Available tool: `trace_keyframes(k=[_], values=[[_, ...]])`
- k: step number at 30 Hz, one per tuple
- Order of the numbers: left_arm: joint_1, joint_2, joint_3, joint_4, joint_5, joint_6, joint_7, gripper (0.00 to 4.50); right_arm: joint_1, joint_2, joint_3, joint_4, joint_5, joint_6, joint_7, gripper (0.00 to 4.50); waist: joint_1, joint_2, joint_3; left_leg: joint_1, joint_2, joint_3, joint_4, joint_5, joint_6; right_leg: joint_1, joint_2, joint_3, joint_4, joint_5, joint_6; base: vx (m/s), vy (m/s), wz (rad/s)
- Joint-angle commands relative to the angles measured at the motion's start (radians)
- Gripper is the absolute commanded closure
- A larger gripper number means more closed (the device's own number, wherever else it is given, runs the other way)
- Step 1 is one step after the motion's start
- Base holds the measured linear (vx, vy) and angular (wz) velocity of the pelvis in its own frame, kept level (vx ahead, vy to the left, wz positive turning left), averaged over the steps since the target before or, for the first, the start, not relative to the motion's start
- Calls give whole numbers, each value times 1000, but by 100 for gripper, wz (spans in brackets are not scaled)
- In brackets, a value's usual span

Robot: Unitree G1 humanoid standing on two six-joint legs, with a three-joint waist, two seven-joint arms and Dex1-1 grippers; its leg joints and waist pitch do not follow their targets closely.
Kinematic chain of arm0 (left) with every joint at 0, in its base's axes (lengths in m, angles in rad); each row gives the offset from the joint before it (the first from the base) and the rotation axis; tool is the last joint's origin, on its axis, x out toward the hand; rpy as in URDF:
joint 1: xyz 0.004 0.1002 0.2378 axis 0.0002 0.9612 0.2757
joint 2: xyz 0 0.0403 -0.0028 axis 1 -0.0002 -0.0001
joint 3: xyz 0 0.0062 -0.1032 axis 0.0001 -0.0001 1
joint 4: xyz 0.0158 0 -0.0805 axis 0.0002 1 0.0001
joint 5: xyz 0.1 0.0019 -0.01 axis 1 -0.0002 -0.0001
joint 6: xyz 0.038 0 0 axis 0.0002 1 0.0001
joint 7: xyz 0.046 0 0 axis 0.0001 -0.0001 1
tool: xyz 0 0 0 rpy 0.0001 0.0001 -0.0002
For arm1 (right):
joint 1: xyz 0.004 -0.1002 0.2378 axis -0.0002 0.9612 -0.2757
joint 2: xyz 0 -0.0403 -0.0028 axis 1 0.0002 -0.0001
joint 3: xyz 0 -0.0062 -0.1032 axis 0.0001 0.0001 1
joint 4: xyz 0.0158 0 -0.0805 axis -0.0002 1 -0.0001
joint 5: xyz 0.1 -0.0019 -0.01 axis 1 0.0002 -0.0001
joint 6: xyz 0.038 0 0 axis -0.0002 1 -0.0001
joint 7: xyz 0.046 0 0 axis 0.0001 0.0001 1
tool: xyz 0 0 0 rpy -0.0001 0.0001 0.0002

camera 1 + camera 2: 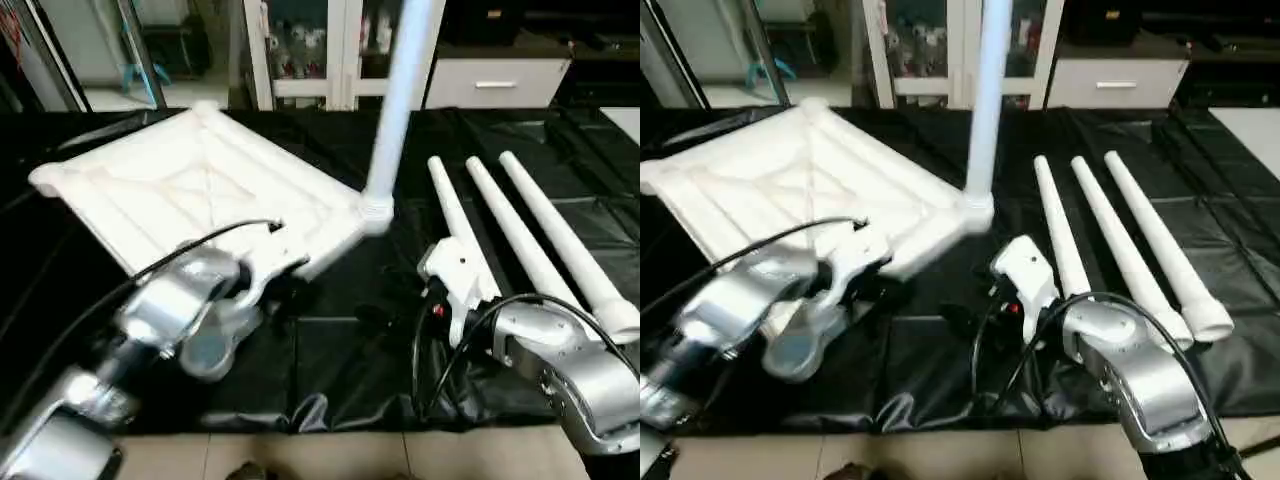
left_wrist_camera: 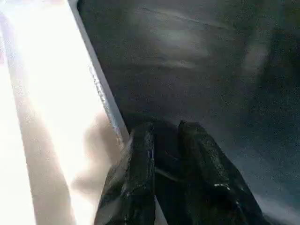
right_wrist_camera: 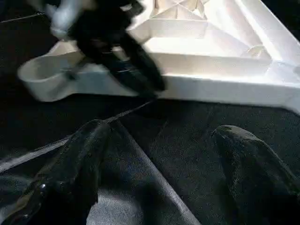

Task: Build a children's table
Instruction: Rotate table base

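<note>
Right wrist view shows the right end effector [image 3: 159, 173] wide open and empty; ahead, the left end effector [image 2: 164, 140], nearly closed, seemingly empty, beside the children's table [image 1: 200, 190]. Nudging it could topple its upright leg [image 1: 400, 100].

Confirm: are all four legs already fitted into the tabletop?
No. One leg stands upright in a corner socket of the tabletop, while three legs lie loose on the black cover beside it.
</note>
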Motion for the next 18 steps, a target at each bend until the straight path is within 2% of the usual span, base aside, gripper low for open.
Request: trace_keyframes(k=[1, 3, 4, 5, 7, 8, 9, 10, 11, 14, 15, 16, 17, 18], values=[[-54, -40, 58, 103, 50, -57, 135, 348, 0, -9, 5, -14, -2, 17, 1, 66, 0, -12, -61, 13, 29, -22, -70, -242, -7, 42, -54, 38, -86, -261, -149, 0, 0, 0], [-78, -67, 71, 147, 61, -78, 190, 348, 0, -9, 4, -13, -6, 17, 0, 66, 2, -14, -66, 18, 29, -22, -64, -240, -2, 40, -54, 38, -87, -248, -151, 0, 0, 0], [-98, -85, 76, 187, 74, -115, 243, 348, 0, -9, 3, -11, -10, 15, -2, 66, 4, -13, -67, 16, 31, -24, -65, -229, -1, 44, -57, 37, -83, -235, -154, 0, 0, 0], [-131, -113, 83, 253, 95, -177, 348, 348, 1, -9, 4, -8, -13, 13, -5, 66, 2, -17, -68, 13, 28, -22, -61, -213, 12, 44, -52, 37, -83, -200, -157, 0, 0, 0], [-143, -121, 83, 274, 105, -214, 392, 348, 1, -8, 6, -8, -15, 12, -7, 66, 6, -19, -70, 12, 28, -23, -59, -192, 24, 47, -56, 36, -80, -182, -163, 0, 0, 0], [-171, -144, 93, 316, 120, -290, 500, 348, 0, -8, 10, -8, -18, 11, -12, 66, 7, -17, -70, 9, 26, -23, -56, -187, 30, 46, -52, 36, -81, -172, -161, 0, 0, 0], [-182, -162, 121, 321, 104, -310, 534, 348, 0, -7, 12, -10, -18, 12, -15, 66, 9, -18, -74, 10, 29, -23, -54, -156, 40, 49, -53, 36, -74, -112, -177, 0, 0, 0], [-186, -171, 136, 320, 95, -318, 545, 348, -1, -7, 13, -11, -18, 13, -15, 66, 9, -18, -74, 10, 29, -23, -54, -156, 40, 49, -53, 36, -74, -112, -177, 0, 0, 0], [-168, -174, 194, 242, 41, -290, 495, 348, -2, -4, 11, -21, -11, 17, -17, 66, 12, -18, -76, 9, 30, -22, -51, -128, 53, 50, -55, 34, -67, -62, -206, 0, 0, 0], [-132, -153, 242, 139, -10, -228, 393, 348, -2, -3, 4, -30, 0, 25, -14, 66, 13, -19, -76, 9, 33, -21, -51, -107, 66, 52, -60, 33, -59, -39, -235, 0, 0, 0], [-69, -81, 258, 5, -54, -113, 264, 348, 4, -10, 5, -40, 6, 29, -5, 66, 11, -18, -72, 11, 33, -19, -52, -131, 67, 48, -59, 33, -65, -84, -231, 0, 0, 0], [-69, -81, 258, 5, -54, -113, 264, 348, 4, -10, 5, -40, 6, 29, -5, 66, 11, -18, -72, 11, 33, -19, -52, -131, 67, 48, -59, 33, -65, -84, -231, 0, 0, 0], [17, 30, 265, -146, -110, 3, 136, 348, 14, -19, 8, -48, 9, 30, 7, 66, 6, -12, -70, 14, 38, -22, -58, -143, 52, 45, -63, 34, -60, -127, -226, 0, 0, 0], [17, 30, 265, -146, -110, 3, 136, 348, 14, -19, 8, -48, 9, 30, 7, 66, -6, -9, -63, 13, 34, -18, -63, -179, 42, 38, -51, 34, -69, -184, -211, 0, 0, 0]])
